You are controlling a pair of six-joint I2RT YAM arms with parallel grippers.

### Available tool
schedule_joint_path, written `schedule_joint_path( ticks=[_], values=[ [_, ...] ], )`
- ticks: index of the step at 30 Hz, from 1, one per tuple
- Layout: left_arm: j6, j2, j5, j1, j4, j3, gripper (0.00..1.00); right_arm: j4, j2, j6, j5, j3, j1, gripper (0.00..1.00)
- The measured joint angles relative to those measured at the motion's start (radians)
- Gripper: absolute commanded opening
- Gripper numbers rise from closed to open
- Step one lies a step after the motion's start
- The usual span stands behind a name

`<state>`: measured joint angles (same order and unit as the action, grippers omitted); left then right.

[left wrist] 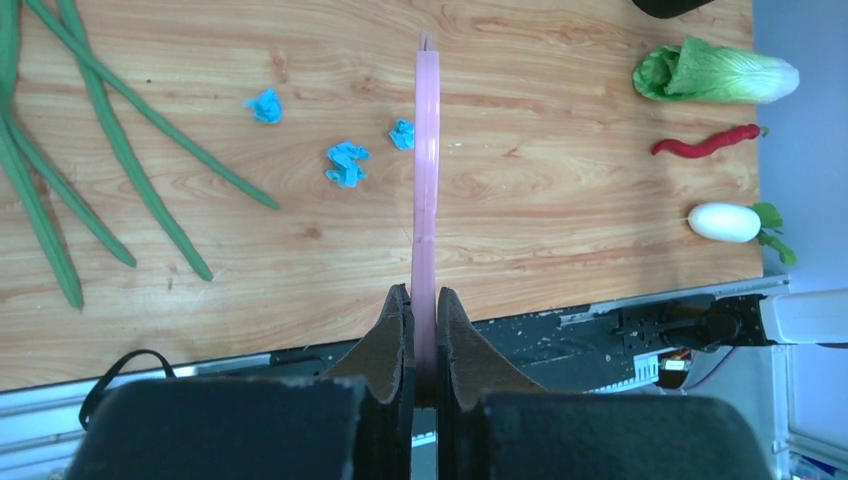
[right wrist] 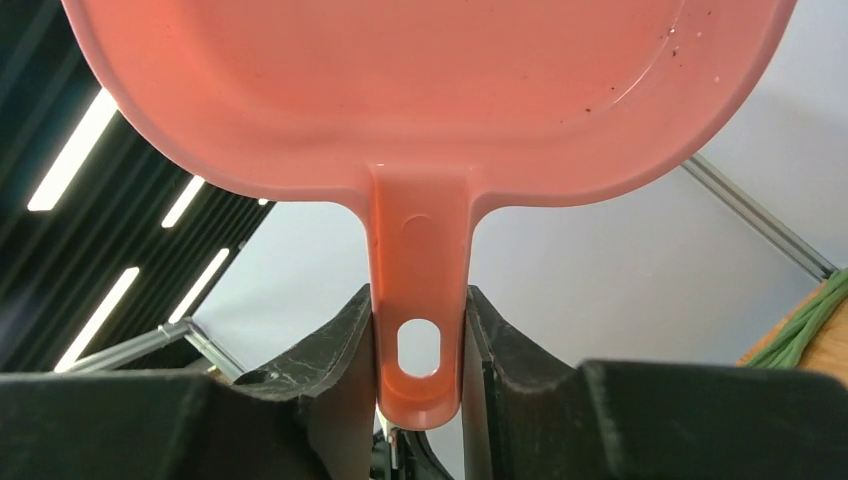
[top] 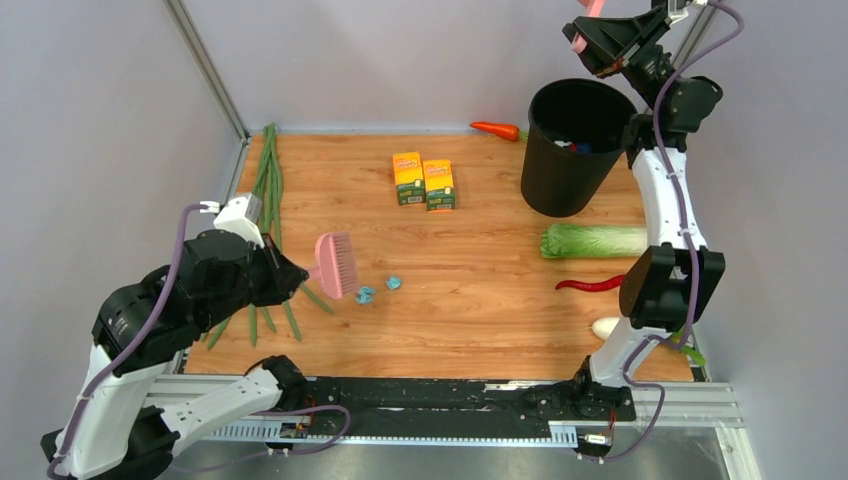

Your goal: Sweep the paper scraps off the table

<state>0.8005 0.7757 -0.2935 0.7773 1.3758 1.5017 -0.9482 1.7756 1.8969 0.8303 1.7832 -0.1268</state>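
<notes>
Left tool (left wrist: pixel 425 325) clamped on the handle of the pink brush (top: pixel 337 265). The brush head is well above the worktop (top: pixel 480 320), left of centre; the bristles don't touch it. Three blue paper scraps (left wrist: pixel 347 163) lie loose on the worktop below the brush head, not touching it. Right tool (right wrist: pixel 420 335) clamped on the dustpan (right wrist: pixel 420 90) handle, held high above the black bin (top: pixel 565 170) at far right.

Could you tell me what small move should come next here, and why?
Probably bring the dustpan down from above the bin to the table beside the scraps: three lie below the brush, and the dustpan looks empty.
</notes>
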Motion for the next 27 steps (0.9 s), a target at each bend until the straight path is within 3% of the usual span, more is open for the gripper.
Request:
schedule_joint_path(
  ticks=[9, 14, 20, 23, 27],
  values=[
    [-0.049, 0.072, -0.008, 0.0, -0.003, 0.035, 0.0, 0.108, -0.016, -0.068, 0.118, 0.103, 0.006, 0.0],
    [-0.07, 0.114, -0.007, 0.0, -0.003, 0.062, 0.0, 0.257, -0.04, -0.175, 0.203, 0.188, 0.026, 0.0],
    [-0.086, 0.146, -0.008, 0.0, -0.004, 0.096, 0.0, 0.621, -0.192, -0.468, 0.283, 0.101, 0.048, 0.0],
    [-0.095, 0.156, -0.008, 0.0, -0.003, 0.096, 0.0, 0.879, -0.264, -0.665, 0.286, 0.06, 0.059, 0.0],
    [-0.108, 0.18, -0.004, 0.0, -0.003, 0.096, 0.0, 1.301, -0.318, -0.988, 0.173, 0.058, 0.121, 0.0]
  ],
)
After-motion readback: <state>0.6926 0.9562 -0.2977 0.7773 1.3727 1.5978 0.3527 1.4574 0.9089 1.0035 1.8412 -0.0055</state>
